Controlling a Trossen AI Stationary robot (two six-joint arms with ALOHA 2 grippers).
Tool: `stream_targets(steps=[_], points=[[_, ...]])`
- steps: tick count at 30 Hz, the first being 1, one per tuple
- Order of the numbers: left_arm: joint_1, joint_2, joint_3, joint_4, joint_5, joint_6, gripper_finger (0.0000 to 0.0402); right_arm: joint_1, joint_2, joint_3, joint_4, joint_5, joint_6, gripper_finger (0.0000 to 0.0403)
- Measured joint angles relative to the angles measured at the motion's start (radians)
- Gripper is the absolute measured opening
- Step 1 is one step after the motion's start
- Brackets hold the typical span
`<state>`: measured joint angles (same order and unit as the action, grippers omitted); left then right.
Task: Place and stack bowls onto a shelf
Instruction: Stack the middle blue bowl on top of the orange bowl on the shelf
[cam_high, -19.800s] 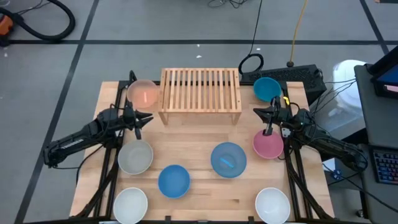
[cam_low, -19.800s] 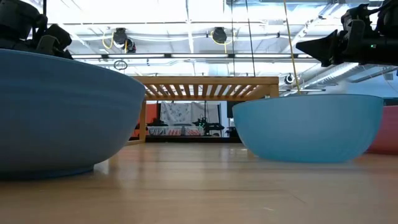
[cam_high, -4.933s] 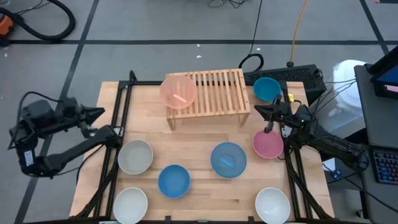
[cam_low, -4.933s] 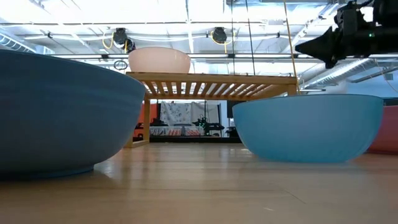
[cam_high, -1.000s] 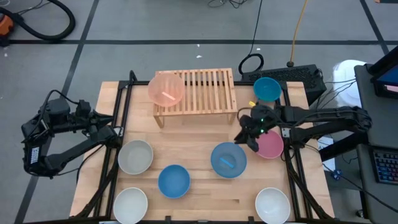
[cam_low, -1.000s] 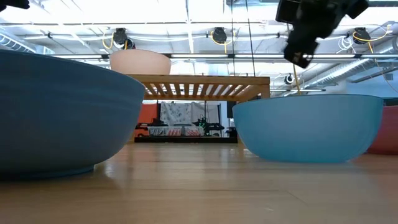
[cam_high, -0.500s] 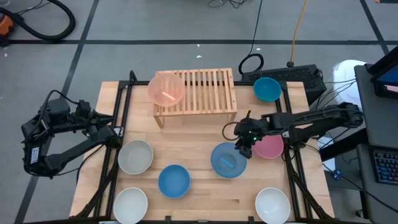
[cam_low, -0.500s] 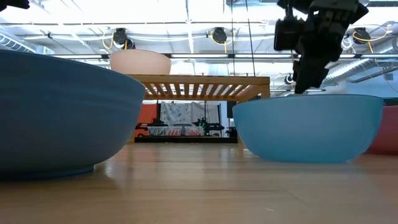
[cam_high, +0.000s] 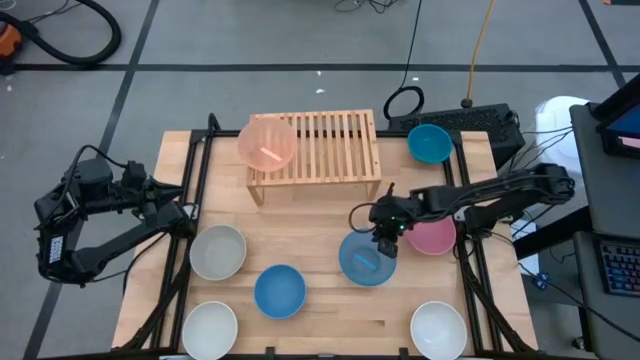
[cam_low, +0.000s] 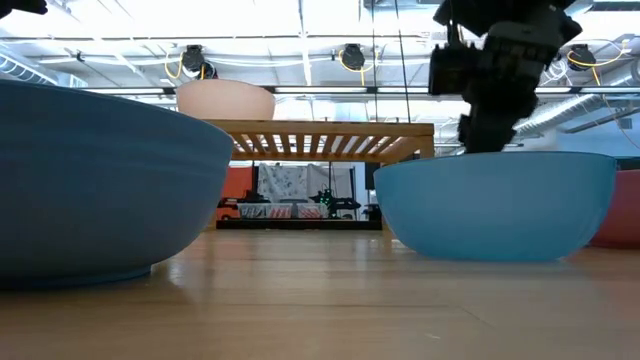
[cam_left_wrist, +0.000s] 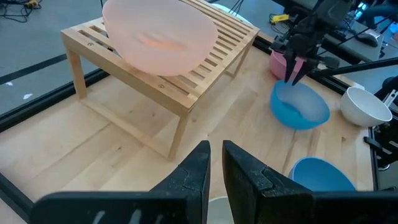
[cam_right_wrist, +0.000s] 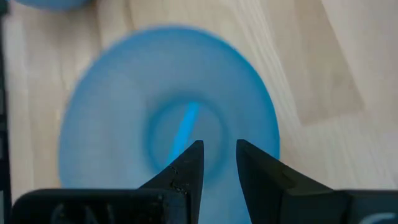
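Note:
The light-wood slatted shelf (cam_high: 313, 146) stands at the table's far middle. A pale orange-pink bowl (cam_high: 267, 141) rests upright on its left end and also shows in the left wrist view (cam_left_wrist: 160, 34). My right gripper (cam_high: 385, 243) points down over the far part of a light blue bowl (cam_high: 366, 260), its fingers a little apart and empty (cam_right_wrist: 217, 155). In the low view its fingertips reach about the level of the bowl's rim (cam_low: 495, 155). My left gripper (cam_left_wrist: 216, 155) is shut and empty, off the table's left edge (cam_high: 150, 190).
Other bowls stand upright on the table: pink (cam_high: 434, 236) and teal (cam_high: 430, 143) at the right, grey-beige (cam_high: 218, 252), darker blue (cam_high: 279, 291), and white ones at the near left (cam_high: 210, 328) and near right (cam_high: 438, 328). Black rails run along both table sides.
My right gripper has gone from beside the pink bowl toward the table's left and near edges and down, and now stands over the light blue bowl. The pale orange-pink bowl has moved from the table onto the shelf.

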<state>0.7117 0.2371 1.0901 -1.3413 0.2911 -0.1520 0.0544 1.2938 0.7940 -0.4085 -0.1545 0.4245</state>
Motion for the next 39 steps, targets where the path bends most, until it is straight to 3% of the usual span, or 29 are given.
stream_targets(steps=[8, 16, 31, 37, 39], points=[[0.0, 0.0, 0.0, 0.0, 0.0, 0.0, 0.0047, -0.001, -0.02, 0.0, -0.049, 0.101, 0.004, 0.0089], [0.0, 0.0, 0.0, 0.0, 0.0, -0.001, 0.0047, 0.0, -0.008, 0.0, -0.112, 0.102, 0.006, 0.0089], [0.0, 0.0, 0.0, 0.002, 0.0, -0.008, 0.0047, -0.001, 0.123, 0.0, -0.095, 0.101, -0.142, 0.0086], [0.0, 0.0, 0.0, 0.003, -0.001, -0.015, 0.0047, -0.003, 0.129, 0.0, -0.04, 0.099, -0.149, 0.0015], [0.0, 0.0, 0.0, 0.003, -0.001, -0.014, 0.0047, -0.003, 0.128, 0.0, -0.019, 0.097, -0.148, 0.0008]])
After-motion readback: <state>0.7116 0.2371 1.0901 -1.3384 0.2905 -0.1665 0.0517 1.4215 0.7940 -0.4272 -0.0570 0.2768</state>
